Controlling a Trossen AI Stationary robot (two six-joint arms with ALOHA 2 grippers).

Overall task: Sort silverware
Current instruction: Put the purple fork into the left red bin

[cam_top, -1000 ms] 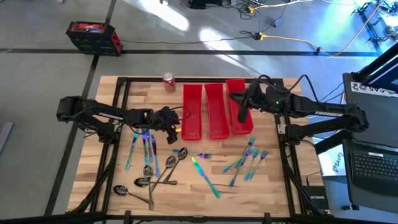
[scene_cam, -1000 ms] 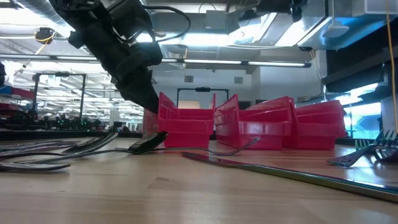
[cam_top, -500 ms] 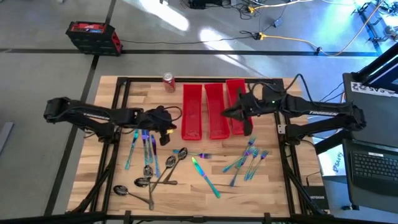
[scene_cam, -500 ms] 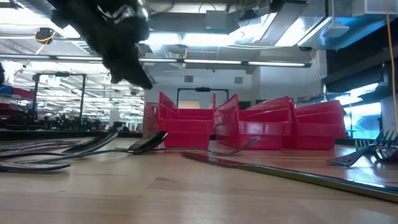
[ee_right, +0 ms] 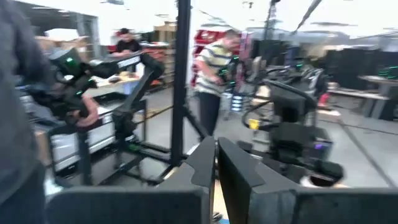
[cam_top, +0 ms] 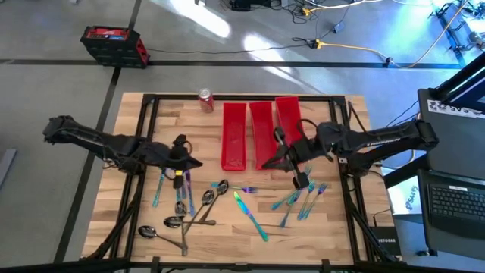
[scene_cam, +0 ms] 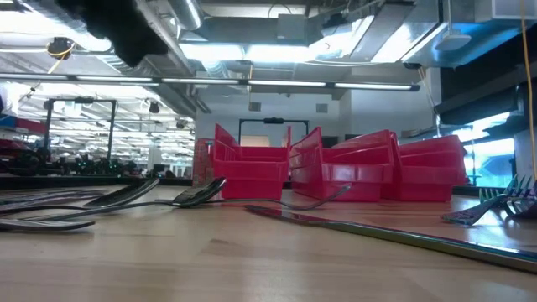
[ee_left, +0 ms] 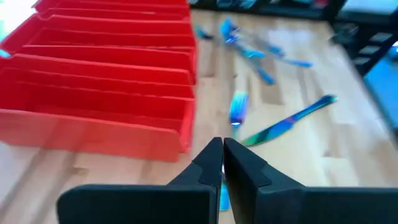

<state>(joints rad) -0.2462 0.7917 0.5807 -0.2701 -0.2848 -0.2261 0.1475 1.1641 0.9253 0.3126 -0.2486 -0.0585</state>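
Note:
The silverware lies loose on the wooden table: teal-blue knives, dark spoons, one long knife and a cluster of forks. My left gripper hovers shut above the knives at the table's left, pointing toward the red bins; nothing shows between its fingertips. My right gripper hangs shut over the near ends of the bins, pointing level. In its own wrist view its fingers face the room, with nothing between them.
Three long red bins stand side by side at the far middle. A red soda can stands at the far edge. A single fork lies near the table's centre. People stand in the room beyond the table.
My left gripper has risen from low over the table beside the left bin and drawn back toward the table's left edge, leaving the low view almost entirely. My right gripper has swung from above the bins toward the near edge and tipped up from pointing down to level.

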